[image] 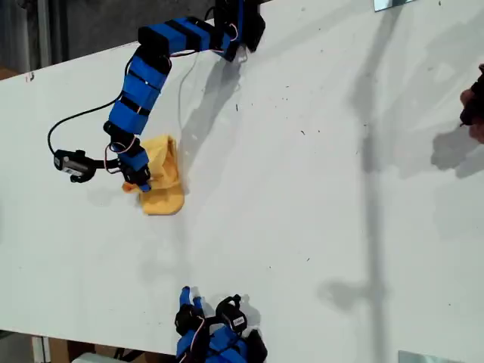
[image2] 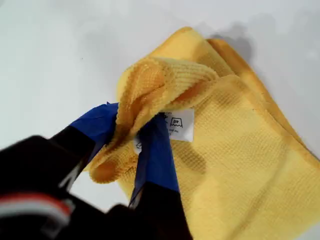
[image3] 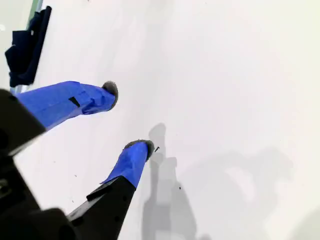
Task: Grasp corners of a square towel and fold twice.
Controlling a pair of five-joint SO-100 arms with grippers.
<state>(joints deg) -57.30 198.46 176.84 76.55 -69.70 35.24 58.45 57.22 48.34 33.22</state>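
Your first gripper (image2: 137,135) is clamped on a bunched corner (image2: 150,85) of the towel (image: 162,181), which lies folded on the table (image: 318,189) toward the exterior view's left. Your second gripper (image3: 127,117) hangs over bare table, fingers apart, holding nothing.

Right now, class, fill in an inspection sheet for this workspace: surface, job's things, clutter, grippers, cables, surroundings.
Surface: white table, small dark specks.
Job's things: soft yellow-orange square towel, bunched and folded over, white care label showing.
Clutter: nothing seen.
Grippers: my first gripper shut on a fold of the towel; my second gripper open over bare table.
Cables: black cable looping beside the first arm.
Surroundings: a person's hand at the exterior view's right edge.
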